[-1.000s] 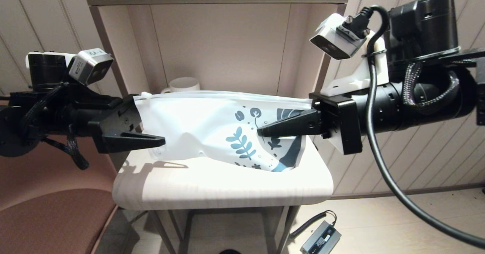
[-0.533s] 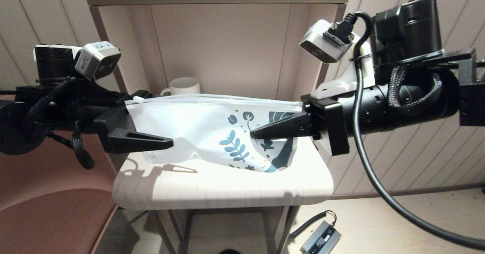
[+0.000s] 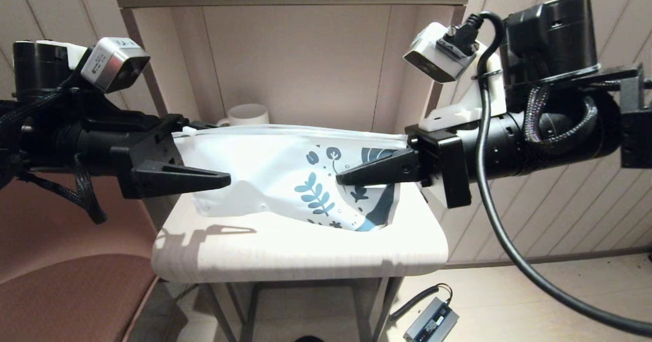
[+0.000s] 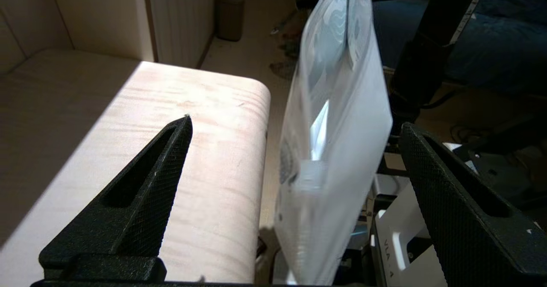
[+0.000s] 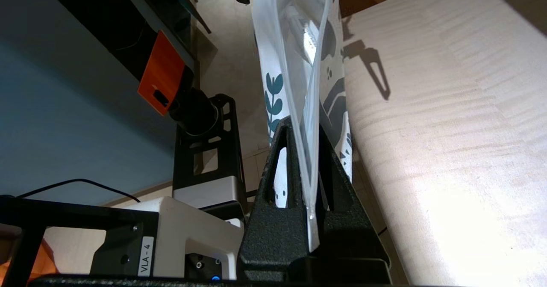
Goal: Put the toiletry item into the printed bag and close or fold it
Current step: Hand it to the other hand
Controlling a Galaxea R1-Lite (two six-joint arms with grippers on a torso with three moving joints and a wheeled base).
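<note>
The printed bag (image 3: 265,174) hangs stretched sideways just in front of the small wooden table (image 3: 305,250), with its zip edge on top. My right gripper (image 3: 338,180) is shut on the bag's leaf-printed end (image 5: 273,94), and the plastic is pinched between the fingers (image 5: 277,167). My left gripper (image 3: 216,153) stands open around the plain end near the slider (image 4: 310,176), one finger (image 4: 162,167) in front and one (image 4: 444,180) behind, neither touching the plastic. A pale long shape (image 5: 299,26) shows faintly through the bag wall. The toiletry item is not plainly visible.
A white ribbed mug (image 3: 248,113) stands at the back of the alcove behind the bag. Alcove walls rise close on both sides, with a shelf above. A brown seat (image 3: 66,291) lies to the left, and a power brick (image 3: 430,321) lies on the floor.
The right gripper carried the bag slightly left, then held still. The left arm moved in toward the bag, then rose and drew back a little, its fingers open throughout.
</note>
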